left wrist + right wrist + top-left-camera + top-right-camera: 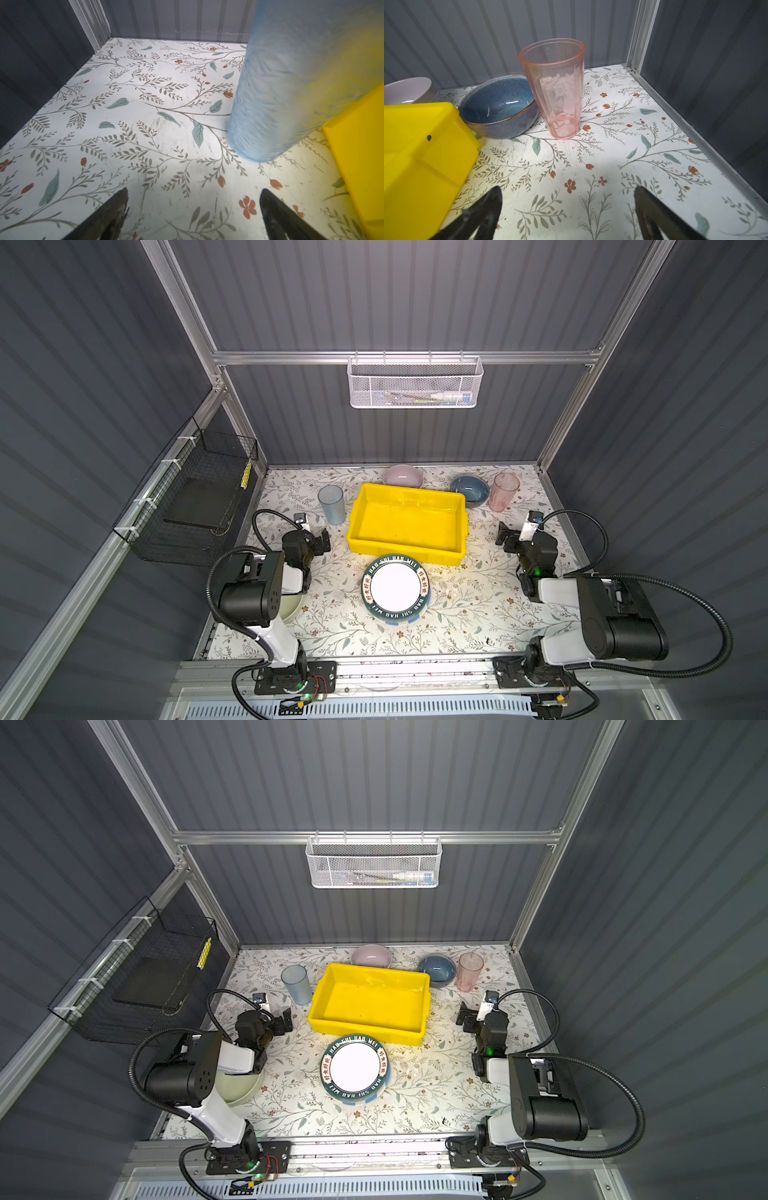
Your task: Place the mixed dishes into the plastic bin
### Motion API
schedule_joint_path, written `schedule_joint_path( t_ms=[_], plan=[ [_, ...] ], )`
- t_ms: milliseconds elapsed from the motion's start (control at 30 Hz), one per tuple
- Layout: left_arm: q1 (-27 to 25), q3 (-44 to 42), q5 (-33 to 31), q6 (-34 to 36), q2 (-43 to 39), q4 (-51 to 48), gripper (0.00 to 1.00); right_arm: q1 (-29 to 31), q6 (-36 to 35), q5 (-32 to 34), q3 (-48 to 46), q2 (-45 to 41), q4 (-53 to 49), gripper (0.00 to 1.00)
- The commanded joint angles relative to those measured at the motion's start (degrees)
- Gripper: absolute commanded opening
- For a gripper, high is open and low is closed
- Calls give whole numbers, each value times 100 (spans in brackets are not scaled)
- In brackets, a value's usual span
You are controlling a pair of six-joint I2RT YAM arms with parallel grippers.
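The yellow plastic bin [405,549] stands empty mid-table. In front of it lies a green-rimmed lettered plate [395,588] on top of a stack. Behind the bin sit a lilac bowl [402,476], a dark blue bowl [469,489] and an upright pink tumbler [503,491]. A blue tumbler [331,504] stands at the bin's left. A pale green bowl [293,608] is half hidden under the left arm. My left gripper [193,193] is open and empty, just short of the blue tumbler [280,93]. My right gripper [566,191] is open and empty, facing the pink tumbler [558,89].
A white mesh basket [415,383] hangs on the back wall and a black wire basket [195,497] on the left wall. Grey walls close in the floral tabletop [469,614] on three sides.
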Motion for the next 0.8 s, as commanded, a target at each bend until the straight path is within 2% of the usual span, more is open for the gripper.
schedule_joint_path(
  t_ms=[0,333,467,567,767],
  plan=[
    [-28,100,60,141,26,-21,100,4,-61,-23,94,-3,33,99],
    [-30,56,79,145,-15,47,100,12,-31,85,84,-49,8,99],
    [-29,39,47,131,-371,-236,100,12,43,268,109,-309,-258,99],
    [-33,135,145,126,-724,-773,100,17,104,419,178,-627,-697,99],
    [-97,243,277,-31,-1581,-1851,100,68,402,634,625,-1318,-2447,99]
  ],
)
